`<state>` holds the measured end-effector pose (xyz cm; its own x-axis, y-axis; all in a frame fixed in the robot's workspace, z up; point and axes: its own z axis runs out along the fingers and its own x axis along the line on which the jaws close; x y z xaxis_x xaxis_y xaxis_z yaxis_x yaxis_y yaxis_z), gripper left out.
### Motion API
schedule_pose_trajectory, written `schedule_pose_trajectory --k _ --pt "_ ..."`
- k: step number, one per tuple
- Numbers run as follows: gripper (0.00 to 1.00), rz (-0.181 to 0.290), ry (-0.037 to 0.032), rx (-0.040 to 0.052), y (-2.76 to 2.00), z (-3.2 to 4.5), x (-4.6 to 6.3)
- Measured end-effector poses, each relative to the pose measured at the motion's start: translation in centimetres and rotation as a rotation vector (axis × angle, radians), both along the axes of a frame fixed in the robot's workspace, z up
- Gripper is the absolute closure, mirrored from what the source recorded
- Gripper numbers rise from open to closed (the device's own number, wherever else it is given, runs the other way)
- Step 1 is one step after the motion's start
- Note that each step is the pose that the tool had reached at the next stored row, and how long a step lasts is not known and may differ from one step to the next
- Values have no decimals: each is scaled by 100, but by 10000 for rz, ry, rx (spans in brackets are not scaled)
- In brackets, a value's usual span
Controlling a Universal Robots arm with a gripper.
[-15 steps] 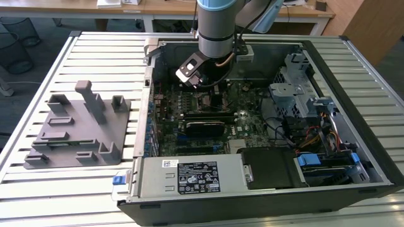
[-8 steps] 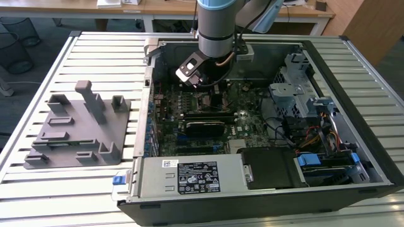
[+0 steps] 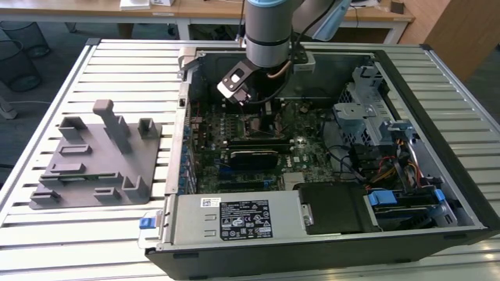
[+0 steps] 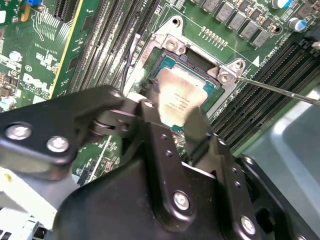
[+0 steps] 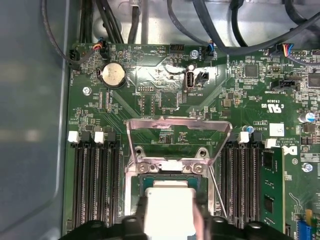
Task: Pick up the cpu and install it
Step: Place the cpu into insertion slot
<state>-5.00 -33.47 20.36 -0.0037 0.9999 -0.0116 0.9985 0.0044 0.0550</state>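
Observation:
The cpu [image 4: 181, 96], a small square chip with a pale silvery top, lies level in the open socket [image 4: 220, 75] on the green motherboard [image 3: 305, 158]; it also shows in the first wrist view as the cpu [image 5: 170, 196]. My gripper [image 4: 174, 114] reaches down into the computer case [image 3: 437, 76], and its black fingers [image 4: 199, 129] are closing on two opposite edges of the chip. In the first wrist view the gripper [image 5: 170, 217] flanks the chip just below the raised metal load plate [image 5: 179, 131]. In the exterior view the gripper [image 3: 254, 104] hangs over the board's upper middle.
A thin socket lever [image 4: 280, 91] sticks out beside the socket. Memory slots [image 5: 95, 185] run on both sides, one holding a green module [image 5: 272, 192]. A grey tray with posts [image 3: 98, 164] stands at the exterior view's left. The power supply [image 3: 234, 219] and drive cage [image 3: 367, 111] line the case.

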Motion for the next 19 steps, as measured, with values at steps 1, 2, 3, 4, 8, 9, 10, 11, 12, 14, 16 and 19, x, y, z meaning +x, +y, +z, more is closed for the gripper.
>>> schedule_pose_trajectory --k 1,2,3,4,8,9,10,11,12,14,16,19 --pt "53 0 4 0 0 12 0" --pt "59 -1 9 -1 0 24 0" --pt "65 -1 15 -1 0 37 0" --pt "65 0 24 0 0 48 1" --pt "82 -2 51 -1 0 75 1" --pt "88 -1 56 0 0 81 2" --pt "88 -1 60 -1 0 87 2" --pt "89 -1 64 -1 0 93 2" --pt "89 -1 65 0 0 97 2" --pt "89 -1 70 -1 0 106 2" --pt "89 -1 74 0 0 113 2" --pt "89 -1 77 0 0 121 2"
